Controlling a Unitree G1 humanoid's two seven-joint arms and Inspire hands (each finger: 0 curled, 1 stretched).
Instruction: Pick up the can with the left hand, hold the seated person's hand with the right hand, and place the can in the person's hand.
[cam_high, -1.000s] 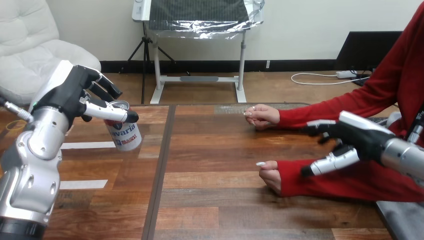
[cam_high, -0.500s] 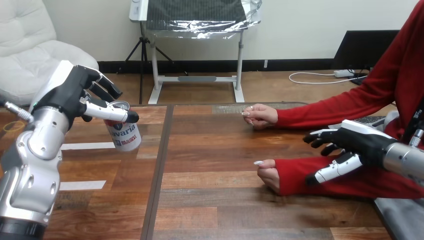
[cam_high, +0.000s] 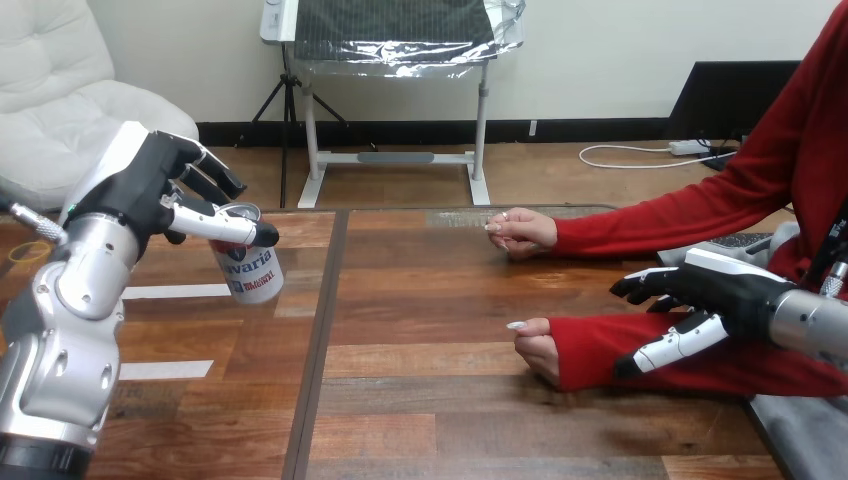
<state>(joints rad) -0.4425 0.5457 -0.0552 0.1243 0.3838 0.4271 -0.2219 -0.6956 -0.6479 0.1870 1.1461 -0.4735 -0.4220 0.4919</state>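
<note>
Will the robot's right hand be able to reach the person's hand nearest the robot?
Probably yes. The right hand is open by the red sleeve, apart from the person's nearer hand, and nothing lies between them.

We see a tabletop (cam_high: 420, 400) of wooden planks, brown with plain grain and a soft sheen, with a darker strip set between the boards. The can (cam_high: 250, 275) has a bare metal top that glints and a smooth, glossy white wall with print. The left hand (cam_high: 150, 185) and the right hand (cam_high: 715, 290) look like matt black plastic under smooth white shells. The left forearm (cam_high: 75, 290) is satin silver metal. The person's sleeve (cam_high: 640, 235) is red cloth, matt and softly creased.
</note>
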